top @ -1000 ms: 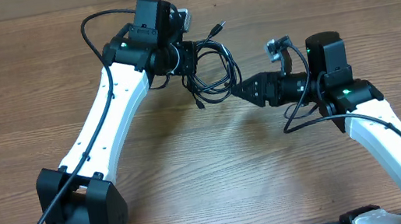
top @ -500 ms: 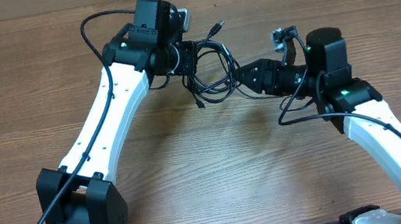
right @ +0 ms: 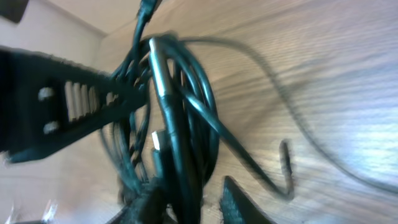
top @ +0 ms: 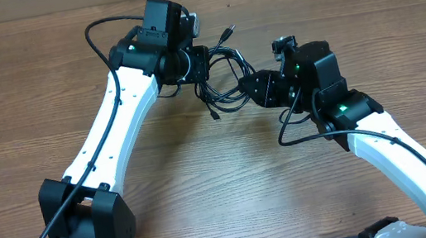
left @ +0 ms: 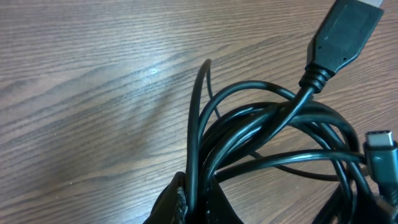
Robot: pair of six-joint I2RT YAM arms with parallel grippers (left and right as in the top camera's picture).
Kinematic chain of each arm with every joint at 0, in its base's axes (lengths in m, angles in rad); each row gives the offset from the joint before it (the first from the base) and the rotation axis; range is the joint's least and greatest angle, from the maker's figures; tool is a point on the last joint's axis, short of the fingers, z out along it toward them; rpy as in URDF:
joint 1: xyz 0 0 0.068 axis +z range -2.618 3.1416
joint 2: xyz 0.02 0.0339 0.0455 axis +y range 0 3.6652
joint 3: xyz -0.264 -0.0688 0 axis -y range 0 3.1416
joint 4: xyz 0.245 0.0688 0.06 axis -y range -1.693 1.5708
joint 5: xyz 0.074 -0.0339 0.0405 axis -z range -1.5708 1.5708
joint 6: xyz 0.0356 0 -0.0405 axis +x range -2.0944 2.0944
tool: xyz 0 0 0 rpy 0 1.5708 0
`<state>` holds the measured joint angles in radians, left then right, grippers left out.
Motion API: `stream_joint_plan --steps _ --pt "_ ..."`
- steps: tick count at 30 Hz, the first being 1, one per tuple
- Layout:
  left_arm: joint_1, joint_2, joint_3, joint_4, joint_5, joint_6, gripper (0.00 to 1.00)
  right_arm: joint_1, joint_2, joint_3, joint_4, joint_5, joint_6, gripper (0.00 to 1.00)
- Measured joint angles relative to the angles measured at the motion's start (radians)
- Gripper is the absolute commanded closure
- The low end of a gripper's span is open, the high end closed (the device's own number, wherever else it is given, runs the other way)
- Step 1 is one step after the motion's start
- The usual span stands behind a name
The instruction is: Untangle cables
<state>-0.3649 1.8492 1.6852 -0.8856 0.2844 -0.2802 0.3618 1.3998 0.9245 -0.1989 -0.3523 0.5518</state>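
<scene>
- As the overhead view shows, the cables [top: 223, 72] form one tangled coil held above the tabletop [top: 205, 178]; no cord is separated yet.
- Left wrist: the left fingers [left: 176, 206] pinch several strands, fully closed.
- Right wrist: strands pass between the right fingers [right: 241, 200]; blur hides whether they grip.

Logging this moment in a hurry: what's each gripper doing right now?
Left gripper: closed, holding the cables.
Right gripper: closing, fingers straddling strands of the cables, not clamped.
</scene>
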Motion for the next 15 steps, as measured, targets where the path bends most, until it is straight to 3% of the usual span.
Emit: stream_joint_plan --steps 4,9,15 --pt "0.0 0.0 0.0 -0.001 0.003 -0.01 0.96 0.002 0.001 0.003 -0.038 0.068 -0.002 0.96" --pt "0.0 0.0 0.0 -0.001 -0.026 -0.074 0.96 0.002 0.002 0.005 -0.159 0.135 0.002 0.96" --pt "-0.001 0.0 0.0 0.014 -0.053 -0.269 0.96 0.002 0.008 0.005 -0.213 0.151 0.032 0.96"
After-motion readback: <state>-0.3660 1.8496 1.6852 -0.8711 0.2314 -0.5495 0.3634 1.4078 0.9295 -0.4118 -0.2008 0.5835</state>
